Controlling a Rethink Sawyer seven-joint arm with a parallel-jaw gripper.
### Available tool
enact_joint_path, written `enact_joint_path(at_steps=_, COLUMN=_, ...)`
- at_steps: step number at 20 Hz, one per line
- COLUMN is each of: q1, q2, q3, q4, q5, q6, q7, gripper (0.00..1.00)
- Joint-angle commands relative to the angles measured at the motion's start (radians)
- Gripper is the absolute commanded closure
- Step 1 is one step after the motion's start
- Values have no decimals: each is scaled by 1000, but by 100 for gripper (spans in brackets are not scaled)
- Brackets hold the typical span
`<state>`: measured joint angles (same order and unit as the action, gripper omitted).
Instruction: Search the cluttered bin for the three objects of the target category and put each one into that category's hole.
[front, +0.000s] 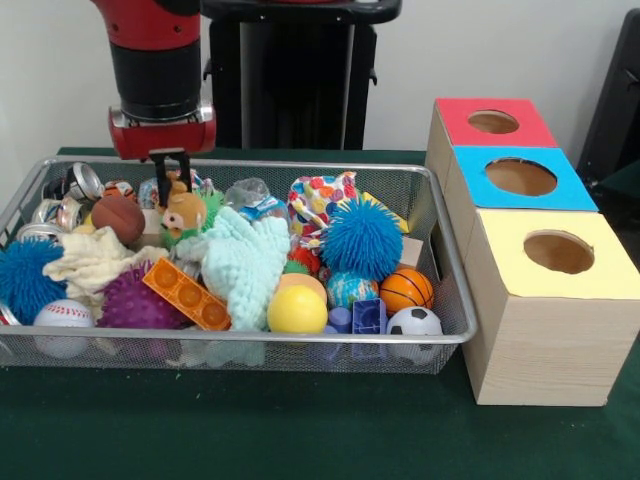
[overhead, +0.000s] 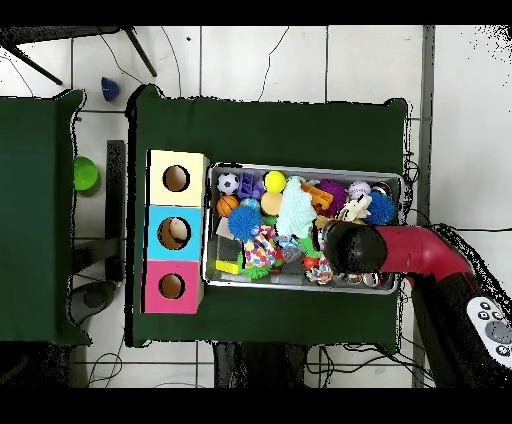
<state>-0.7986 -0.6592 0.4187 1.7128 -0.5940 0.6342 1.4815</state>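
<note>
Hanging in the upper left of the front view, the gripper (front: 170, 165) shows two short black fingers (front: 158, 163) standing close together with only a thin slit between them; their tips hold a small brown plush bear (front: 184, 212) at the back left of the wire bin (front: 447, 262). The red and black arm (front: 155, 60) comes down from the top edge; in the overhead view it enters from the lower right and covers the lower right part of the bin.

Left of the bear in the front view lies a brown football (front: 118, 217), with metal cans (front: 76, 184) behind it in the far-left corner. A mint knitted cloth (front: 243, 262) lies right of the bear, a cream cloth (front: 93, 260) further left, and an orange brick (front: 187, 294) lies flat between a purple spiky ball (front: 133, 303) and the mint cloth. A blue fuzzy ball (front: 22, 277) and a baseball (front: 64, 317) sit at the left end. Toward the right end are a yellow ball (front: 297, 309), a blue spiky ball (front: 361, 238), a small basketball (front: 406, 289), a soccer ball (front: 414, 323) and a blue block (front: 369, 316).

Right of the bin stand three wooden boxes in a row, each with a round hole on top: the red box (front: 492, 122) farthest back, the blue box (front: 521, 177) in the middle, the yellow box (front: 556, 253) nearest the lower right.
</note>
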Motion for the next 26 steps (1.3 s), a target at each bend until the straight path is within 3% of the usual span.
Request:
enact_joint_path(at_steps=1, q1=-1, q2=-68, q3=86, q4=54, q5=56, q6=77, q7=-75, gripper=100)
enact_joint_path(at_steps=6, q1=6, q2=-119, q3=99, q4=129, q5=101, q6=41, q7=-25, gripper=100)
enact_joint_path(at_steps=13, q1=45, q2=-185, q3=100, q4=259, q5=103, q6=-116, q7=72, gripper=100)
enact_joint_path(at_steps=26, q1=171, q2=-234, q3=31, q4=287, q5=140, q6=-138, q7=157, gripper=100)
